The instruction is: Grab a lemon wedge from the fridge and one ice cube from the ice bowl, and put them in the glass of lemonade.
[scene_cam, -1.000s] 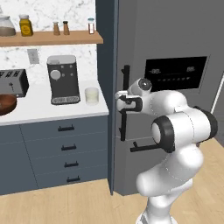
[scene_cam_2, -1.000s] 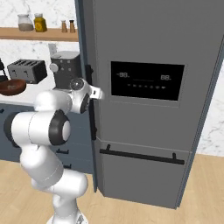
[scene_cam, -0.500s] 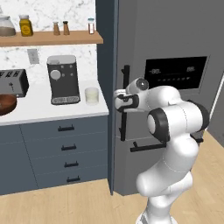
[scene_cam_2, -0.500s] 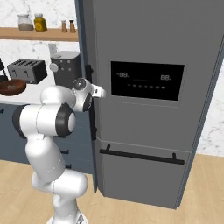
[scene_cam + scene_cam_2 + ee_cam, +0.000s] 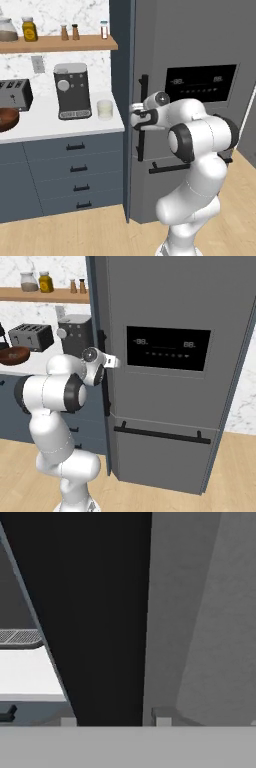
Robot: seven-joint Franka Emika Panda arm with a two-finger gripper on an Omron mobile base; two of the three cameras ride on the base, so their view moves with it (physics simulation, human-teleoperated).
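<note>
Gripper (image 5: 136, 120) at the fridge (image 5: 200, 45) door handle (image 5: 143, 117); grip cannot be told. Jaws should squarely clasp the bar before pulling.

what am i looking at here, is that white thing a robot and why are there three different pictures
Yes, the white thing is a robot arm on a driving base, in a rendered kitchen. Two pictures come from cameras on the base, behind the arm to its left and right. The third comes from a camera on the hand, pressed so close that you mostly see a black bar and grey door.

The end effector is at the vertical black handle of the closed fridge, with its fingers on either side of the bar; whether it grips firmly is hard to tell.

On the counter stand a coffee machine, the glass of lemonade, a toaster and the wooden ice bowl.
</note>
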